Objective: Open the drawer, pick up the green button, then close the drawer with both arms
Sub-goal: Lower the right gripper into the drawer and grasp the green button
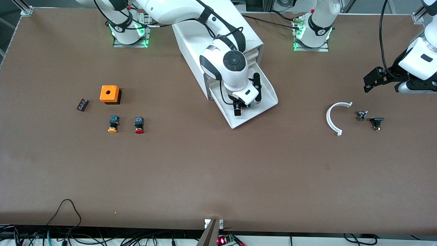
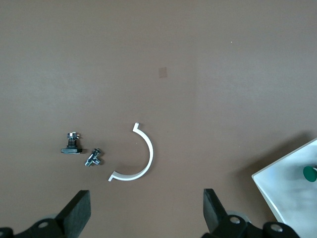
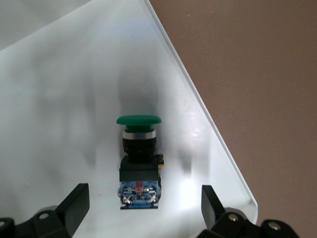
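Over the open drawer (image 1: 269, 99), right gripper (image 1: 240, 108) fingers apart astride the button (image 3: 139, 163).

Even, fairly bright overhead light falls on the brown tabletop (image 1: 205, 171), which reads matte and without glare. Shadows are short and soft, as under the orange box (image 1: 110, 94). The white drawer (image 3: 59, 99) shows a bright sheen near the button (image 3: 139, 161), which casts faint grey shadows on the tray floor. Green lamps glow at both arm bases. All three views look sharp.
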### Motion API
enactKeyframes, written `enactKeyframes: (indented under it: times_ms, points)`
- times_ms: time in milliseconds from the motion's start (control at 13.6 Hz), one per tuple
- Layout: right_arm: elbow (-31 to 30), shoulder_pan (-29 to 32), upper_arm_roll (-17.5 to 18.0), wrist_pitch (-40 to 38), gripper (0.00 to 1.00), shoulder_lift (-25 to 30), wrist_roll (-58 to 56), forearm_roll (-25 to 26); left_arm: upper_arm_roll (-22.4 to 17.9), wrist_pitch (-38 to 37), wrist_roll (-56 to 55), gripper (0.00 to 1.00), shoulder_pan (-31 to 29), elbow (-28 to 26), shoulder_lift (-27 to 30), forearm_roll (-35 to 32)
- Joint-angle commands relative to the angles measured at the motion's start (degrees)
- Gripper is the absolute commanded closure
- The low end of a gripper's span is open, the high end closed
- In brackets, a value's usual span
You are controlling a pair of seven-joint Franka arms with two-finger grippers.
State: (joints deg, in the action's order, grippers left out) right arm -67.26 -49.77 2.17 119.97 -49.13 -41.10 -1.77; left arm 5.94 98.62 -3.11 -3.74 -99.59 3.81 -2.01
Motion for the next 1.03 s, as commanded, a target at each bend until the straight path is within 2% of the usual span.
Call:
enactKeyframes:
  times_ms: [0, 442, 589, 736, 957]
  points:
    - [3.1, -1.0, -1.0, -1.0, 0.0, -2.5, -0.4, 0.6, -0.2, -0.7, 1.2, 0.0, 0.3, 1.2, -0.3, -0.6]
    - [3.1, -1.8, -0.9, -0.5, 0.0, -3.9, -0.1, 0.7, -0.2, -0.7, 1.1, 0.0, 0.3, 1.2, -0.4, -0.7]
    - [3.1, -1.9, -0.9, -0.4, 0.11, -3.9, 0.0, 0.6, -0.2, -0.7, 1.1, 0.0, 0.3, 1.2, -0.4, -0.7]
    - [3.0, -2.3, -0.8, 0.0, 0.31, -3.9, 0.0, 0.7, -0.2, -0.7, 1.2, 0.0, 0.3, 1.2, -0.4, -0.6]
    - [3.0, -2.4, -0.8, 0.3, 0.47, -3.9, 0.4, 1.3, -0.2, -0.7, 1.1, 0.0, 0.3, 1.2, -0.4, -0.6]
